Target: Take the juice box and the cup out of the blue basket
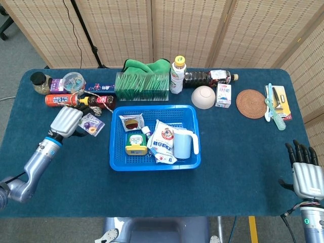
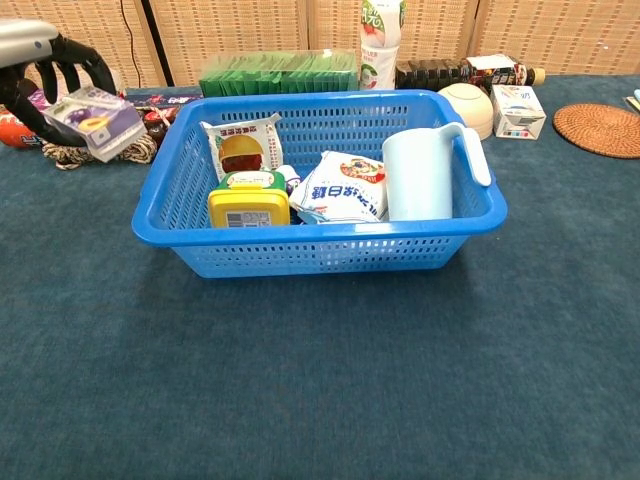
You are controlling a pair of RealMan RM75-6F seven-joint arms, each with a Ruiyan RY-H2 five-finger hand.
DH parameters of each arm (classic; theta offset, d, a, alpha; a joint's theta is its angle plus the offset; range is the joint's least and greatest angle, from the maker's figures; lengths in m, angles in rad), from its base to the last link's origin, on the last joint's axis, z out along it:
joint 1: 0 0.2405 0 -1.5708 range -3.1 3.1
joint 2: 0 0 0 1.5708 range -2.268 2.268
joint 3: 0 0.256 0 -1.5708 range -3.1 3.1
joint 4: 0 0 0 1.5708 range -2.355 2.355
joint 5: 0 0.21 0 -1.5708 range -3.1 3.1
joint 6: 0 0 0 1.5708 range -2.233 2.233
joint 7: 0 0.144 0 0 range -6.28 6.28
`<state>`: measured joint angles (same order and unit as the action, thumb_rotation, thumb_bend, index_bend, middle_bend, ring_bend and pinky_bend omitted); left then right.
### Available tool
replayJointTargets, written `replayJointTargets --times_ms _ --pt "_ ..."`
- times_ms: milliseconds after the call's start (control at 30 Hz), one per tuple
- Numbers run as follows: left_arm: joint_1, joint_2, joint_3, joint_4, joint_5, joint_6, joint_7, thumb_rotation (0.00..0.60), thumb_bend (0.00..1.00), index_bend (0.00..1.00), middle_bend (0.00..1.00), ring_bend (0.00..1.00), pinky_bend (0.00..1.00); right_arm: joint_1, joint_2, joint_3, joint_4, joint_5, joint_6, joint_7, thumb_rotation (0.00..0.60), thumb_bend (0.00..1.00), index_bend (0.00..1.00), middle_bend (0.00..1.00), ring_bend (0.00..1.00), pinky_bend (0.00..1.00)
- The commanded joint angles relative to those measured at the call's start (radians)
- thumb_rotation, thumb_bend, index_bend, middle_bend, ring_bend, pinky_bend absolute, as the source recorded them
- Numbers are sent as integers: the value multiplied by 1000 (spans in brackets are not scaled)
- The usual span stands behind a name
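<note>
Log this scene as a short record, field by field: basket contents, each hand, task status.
basket: blue, mid-table
cup: upright in the basket's right end
basket's other contents: snack packets, a yellow-lidded container; which is the juice box, cannot tell
left hand: left of the basket, holds a purple packet
right hand: near the table's right edge, holds nothing
status: cup not yet out

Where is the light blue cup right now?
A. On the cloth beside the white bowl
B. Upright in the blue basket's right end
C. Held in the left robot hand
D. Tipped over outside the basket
B: the cup stands upright inside the blue basket, at its right end.
</note>
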<state>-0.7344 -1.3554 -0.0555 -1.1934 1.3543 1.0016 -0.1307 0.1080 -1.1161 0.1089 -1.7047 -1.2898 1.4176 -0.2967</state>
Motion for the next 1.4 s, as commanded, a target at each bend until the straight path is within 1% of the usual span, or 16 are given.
replayJointTargets --times_ms 33,100,167,233,300,367,400,533,667,733,833,900,1000,1067,1167,1400 --pt "15 -62 15 71 5 -31 -17 600 199 383 473 393 460 0 -1 4 2 5 2 0 600 0 0 0 0 0" --pt "18 -91 15 103 1 -45 -24 600 200 382 472 383 460 0 -1 5 3 7 3 3 600 0 0 0 0 0" --pt "21 -111 12 127 -5 -51 -16 600 201 351 446 335 450 0 -1 5 3 7 2 3 600 0 0 0 0 0" --pt "22 -116 13 126 -21 -83 1 600 199 261 344 233 400 1 0 4 4 7 1 3 600 0 0 0 0 0" --pt "20 -108 12 108 -33 -111 9 600 190 94 138 78 282 1 -1 4 4 7 0 3 600 0 0 0 0 0" --pt "17 -90 11 77 -43 -141 14 600 168 11 24 8 183 1 -1 4 3 6 0 3 600 0 0 0 0 0" --pt "15 -81 11 63 -45 -150 16 600 156 0 1 0 140 1 -1 3 3 6 0 3 600 0 0 0 0 0" --pt "15 -32 11 -4 -43 -172 15 600 126 0 0 0 61 0 0 2 1 4 3 3 600 0 0 0 0 0" --pt "30 33 -5 -89 -16 -127 -25 600 113 0 0 0 16 -1 3 2 -4 0 6 7 600 0 0 0 0 0" --pt "37 67 -21 -134 15 -78 -53 600 111 0 0 0 12 -2 5 2 -5 -1 8 9 600 0 0 0 0 0" --pt "39 97 -34 -175 49 -37 -73 600 112 0 0 0 11 -3 6 2 -6 -2 8 11 600 0 0 0 0 0" --pt "25 133 -56 -235 101 11 -67 600 111 0 0 0 11 -2 8 1 -7 -4 8 13 600 0 0 0 0 0" --pt "-11 158 -74 -303 123 -8 -15 600 111 0 0 0 11 -2 8 1 -8 -6 7 13 600 0 0 0 0 0" --pt "-42 151 -84 -330 125 -39 28 600 111 0 0 0 11 -2 8 0 -8 -5 6 14 600 0 0 0 0 0" --pt "-100 111 -103 -350 111 -99 116 600 111 0 0 0 11 -1 8 2 -7 -2 5 14 600 0 0 0 0 0" --pt "-242 -29 -163 -344 19 -226 313 600 106 0 0 0 11 2 9 10 1 18 -5 21 600 0 0 0 0 0"
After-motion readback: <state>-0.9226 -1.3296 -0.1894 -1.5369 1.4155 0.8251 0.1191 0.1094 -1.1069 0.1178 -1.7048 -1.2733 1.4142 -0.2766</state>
